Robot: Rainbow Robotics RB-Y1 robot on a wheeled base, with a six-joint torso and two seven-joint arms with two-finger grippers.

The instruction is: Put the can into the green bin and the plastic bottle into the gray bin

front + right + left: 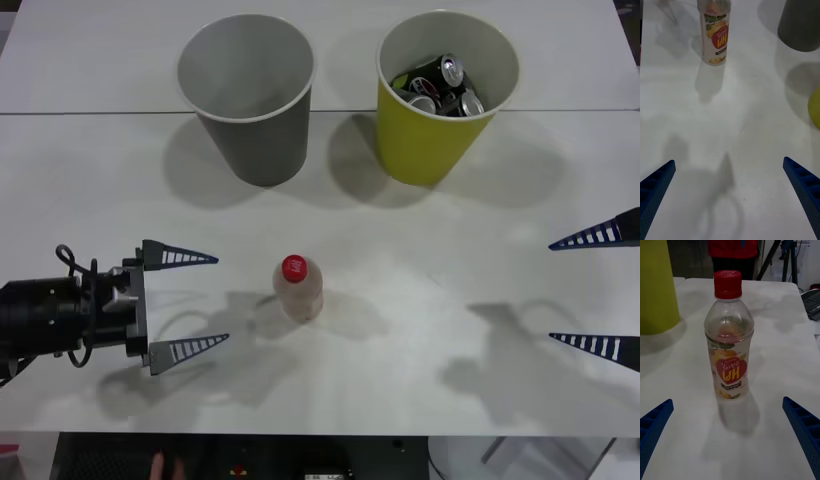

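Cans lie already in the tapered yellow-green bin [440, 120], so I am on the bottle step. My left gripper [185, 303], jaws apart, faces the small clear plastic bottle with red cap [298, 287], which stands upright near it. Next I must advance, close on it, then carry it to the tapered gray bin [250, 120]. My right gripper [595, 290] waits open at the table's right edge.

a white table [420, 340] carries everything. the gray bin [247, 97] stands upright near the far edge, left of the middle. the green bin [440, 100] stands upright beside it to the right, apart from it. the plastic bottle [298, 287] stands upright closer to the near edge, about midway between the side edges, well apart from both bins.
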